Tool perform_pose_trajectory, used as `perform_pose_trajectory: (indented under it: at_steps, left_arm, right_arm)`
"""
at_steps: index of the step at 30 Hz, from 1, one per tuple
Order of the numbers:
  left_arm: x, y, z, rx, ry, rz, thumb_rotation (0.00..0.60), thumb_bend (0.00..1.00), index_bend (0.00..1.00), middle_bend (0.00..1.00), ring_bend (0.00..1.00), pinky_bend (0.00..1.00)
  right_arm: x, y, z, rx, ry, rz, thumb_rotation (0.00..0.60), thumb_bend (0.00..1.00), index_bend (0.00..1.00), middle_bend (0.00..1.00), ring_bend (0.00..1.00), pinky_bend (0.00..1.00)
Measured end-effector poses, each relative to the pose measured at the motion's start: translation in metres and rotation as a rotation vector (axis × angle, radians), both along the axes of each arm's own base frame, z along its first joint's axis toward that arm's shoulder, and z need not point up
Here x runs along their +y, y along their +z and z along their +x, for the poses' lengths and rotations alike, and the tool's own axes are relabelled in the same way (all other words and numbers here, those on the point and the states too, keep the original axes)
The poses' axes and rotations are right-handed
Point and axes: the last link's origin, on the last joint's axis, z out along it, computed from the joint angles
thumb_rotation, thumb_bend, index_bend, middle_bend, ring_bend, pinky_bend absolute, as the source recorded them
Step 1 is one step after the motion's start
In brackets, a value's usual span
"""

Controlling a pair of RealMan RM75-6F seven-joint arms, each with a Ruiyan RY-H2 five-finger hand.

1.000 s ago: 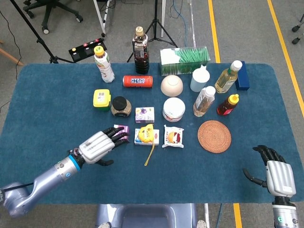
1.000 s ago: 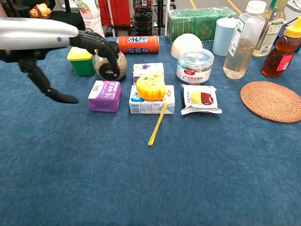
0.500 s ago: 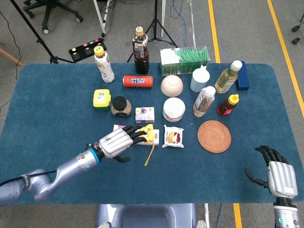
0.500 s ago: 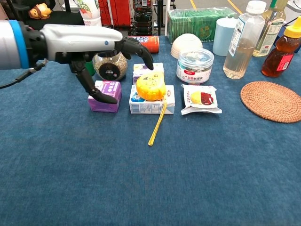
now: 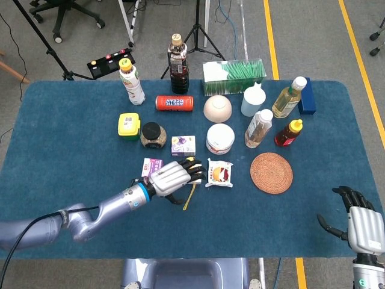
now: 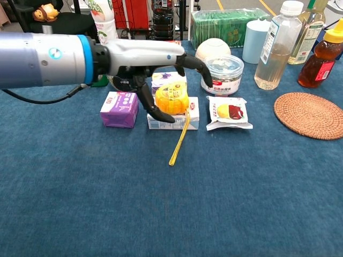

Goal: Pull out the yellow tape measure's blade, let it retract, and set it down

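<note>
The yellow tape measure (image 6: 171, 98) sits on a small white and blue carton (image 6: 174, 121). A short length of its yellow cord (image 6: 179, 141) hangs out over the carton's front edge onto the blue cloth. My left hand (image 6: 143, 53) arches over the tape measure, thumb down at its left front, fingers (image 6: 196, 62) spread above its back right, holding nothing. In the head view the left hand (image 5: 172, 175) hides the tape measure's body and only the cord (image 5: 190, 196) shows. My right hand (image 5: 361, 224) is held open above the table's near right corner, far from the tape measure.
A purple box (image 6: 119, 108) lies left of the carton and a snack packet (image 6: 229, 113) right of it. Behind stand a lidded jar (image 6: 222, 74), a bowl (image 5: 217, 108), a red can (image 5: 174, 102) and several bottles. A woven coaster (image 6: 310, 115) lies to the right.
My left hand has moved right, from beside the purple box to over the tape measure. The right hand has moved slightly toward the near right corner. The tape measure has not moved.
</note>
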Motion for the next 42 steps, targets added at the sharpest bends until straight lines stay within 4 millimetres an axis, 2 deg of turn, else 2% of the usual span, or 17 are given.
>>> perform_pose_trajectory:
  at_steps: [10, 27, 42]
  left_arm:
    - [0.005, -0.015, 0.018, -0.022, 0.005, -0.036, 0.587, 0.21, 0.17, 0.13, 0.01, 0.18]
    - [0.021, -0.036, 0.02, -0.018, 0.066, -0.056, 0.584, 0.21, 0.17, 0.13, 0.01, 0.19]
    - [0.029, -0.03, 0.008, 0.003, 0.086, -0.025, 0.581, 0.21, 0.17, 0.13, 0.01, 0.19]
  right_arm:
    - [0.001, 0.002, -0.001, -0.001, -0.01, -0.007, 0.407, 0.28, 0.24, 0.23, 0.22, 0.32]
    - [0.003, 0.004, -0.002, 0.004, -0.028, -0.013, 0.41, 0.28, 0.24, 0.23, 0.22, 0.32]
    - [0.003, 0.002, -0.002, 0.004, -0.028, -0.008, 0.405, 0.28, 0.24, 0.23, 0.22, 0.32]
